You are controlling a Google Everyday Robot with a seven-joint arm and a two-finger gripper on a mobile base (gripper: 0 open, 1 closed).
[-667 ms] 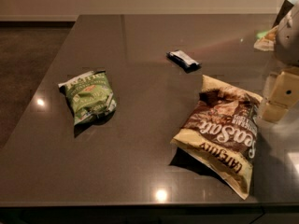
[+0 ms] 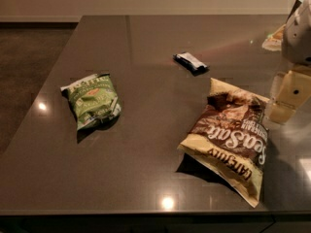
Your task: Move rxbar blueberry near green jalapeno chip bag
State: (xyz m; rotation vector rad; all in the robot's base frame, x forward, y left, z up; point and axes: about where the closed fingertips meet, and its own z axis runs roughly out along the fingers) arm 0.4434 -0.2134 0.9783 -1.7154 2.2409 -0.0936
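My gripper (image 2: 290, 96) hangs at the right edge of the scene, just beyond the Sea Salt chip bag (image 2: 228, 137), and it is fully open. The rxbar blueberry (image 2: 191, 62) lies flat at the far middle of the dark table (image 2: 146, 174), well apart from the green jalapeno chip bag (image 2: 91, 101) at left; I judge it light, fairly stiff and slick-wrapped, best pinched across its narrow width. Compared with a moment ago, only my gripper has shifted slightly.
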